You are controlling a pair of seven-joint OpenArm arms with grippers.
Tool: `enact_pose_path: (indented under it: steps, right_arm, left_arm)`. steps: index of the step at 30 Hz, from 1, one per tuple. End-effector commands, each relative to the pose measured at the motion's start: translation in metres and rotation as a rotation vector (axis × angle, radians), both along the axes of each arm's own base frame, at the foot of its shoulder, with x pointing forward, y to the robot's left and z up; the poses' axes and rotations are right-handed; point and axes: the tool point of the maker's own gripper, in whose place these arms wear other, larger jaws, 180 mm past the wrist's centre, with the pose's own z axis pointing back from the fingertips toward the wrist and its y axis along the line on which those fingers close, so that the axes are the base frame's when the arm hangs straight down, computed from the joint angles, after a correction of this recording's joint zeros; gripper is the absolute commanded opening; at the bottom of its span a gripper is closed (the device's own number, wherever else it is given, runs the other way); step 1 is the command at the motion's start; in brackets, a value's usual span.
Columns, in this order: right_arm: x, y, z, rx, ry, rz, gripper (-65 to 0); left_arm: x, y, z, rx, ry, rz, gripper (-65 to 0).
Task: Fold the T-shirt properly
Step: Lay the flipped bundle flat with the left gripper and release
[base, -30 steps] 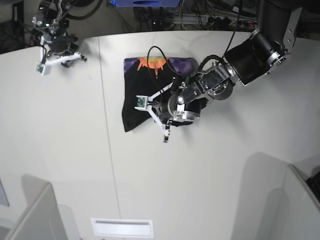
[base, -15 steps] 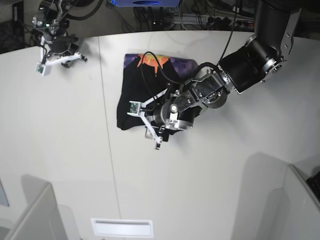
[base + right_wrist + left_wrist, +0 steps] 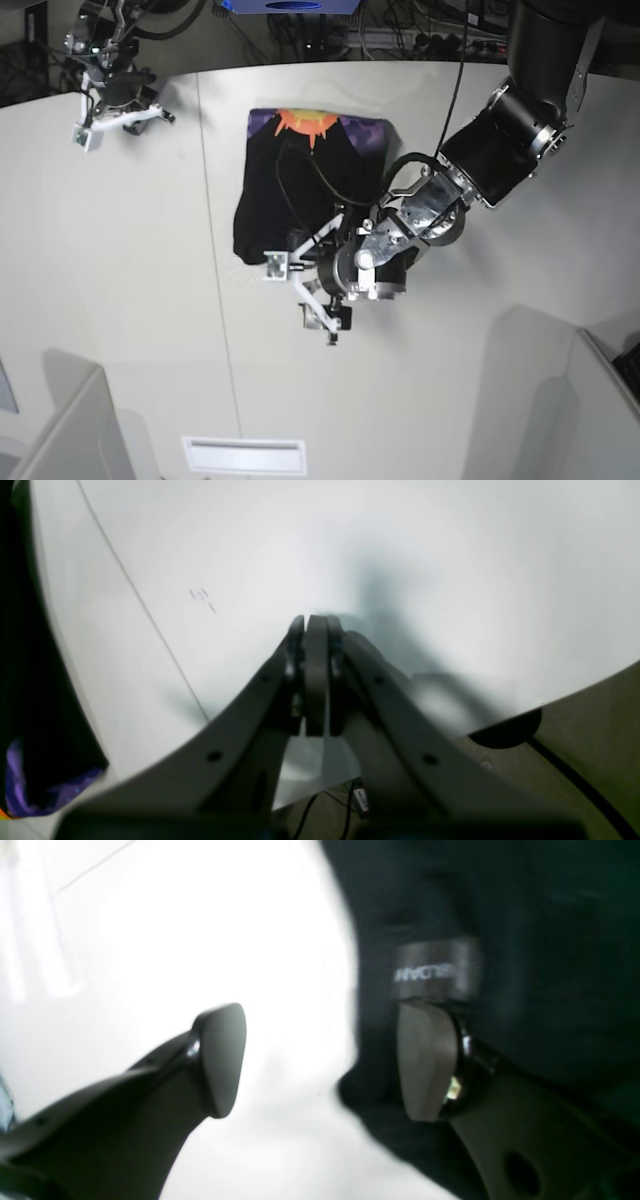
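One T-shirt [image 3: 300, 190] on your table [image 3: 130, 300], folded into a compact dark block toward the far middle. Orange sunburst and purple print show along its far edge; the rest faces up plain black.

Two arms in the base view. Your left gripper [image 3: 300, 290] sits at the shirt's near edge, low over the tabletop. In the left wrist view, its two fingers are spread wide with nothing between them. One finger [image 3: 220, 1060] hangs over bare white table. The other finger [image 3: 425, 1060] hovers above the black cloth [image 3: 500, 915], right at the hem. One grey neck label [image 3: 435, 972] shows just beyond that fingertip; the lettering is only partly readable.

Your right gripper [image 3: 315, 630] is well apart from the shirt, near the far corner of the table. Its two fingers are pressed flat together, holding nothing. One purple corner of the shirt [image 3: 30, 785] peeks in at the edge of that wrist view.

One thin seam line [image 3: 215, 260] runs across the tabletop, beside the shirt.
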Motion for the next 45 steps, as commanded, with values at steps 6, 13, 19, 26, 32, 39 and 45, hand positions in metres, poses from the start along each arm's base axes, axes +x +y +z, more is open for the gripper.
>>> enact_pose_path:
  steps: [6, 13, 19, 26, 32, 39, 45]
  right_arm:
    - [0.012, -0.004, 0.01, -0.019, -0.046, 0.006, -65.0]
    - [0.027, 0.012, 0.022, -0.028, -0.135, 0.167, -65.0]
    - [0.023, 0.02, 0.03, -0.052, -0.206, 0.267, -65.0]
    - [0.013, 0.003, 0.03, -0.107, -0.171, 0.318, -65.0]
    - [0.018, -0.012, 0.036, -0.162, -0.167, 0.364, -65.0]
    - [0.039, -0.03, 0.058, -0.247, -0.267, 0.396, -65.0]
    - [0.042, -0.063, 0.046, -0.376, -0.306, 0.395, -65.0]
  left_arm:
    - [0.025, 0.003, 0.069, -0.19, -0.134, 0.083, -52.3]
    - [0.012, 0.028, 0.091, -0.321, -0.18, 0.191, -65.0]
    - [-0.009, 0.087, 0.083, -0.42, -0.186, 0.339, -65.0]
    - [-0.068, 0.122, 0.063, -0.589, -0.157, 0.312, -65.0]
    - [-0.092, 0.144, 0.062, -0.686, -0.168, 0.355, -65.0]
    - [-0.105, 0.15, 0.045, -0.633, -0.182, 0.318, -65.0]
    - [-0.098, 0.174, 0.027, -0.634, -0.268, 0.363, -65.0]
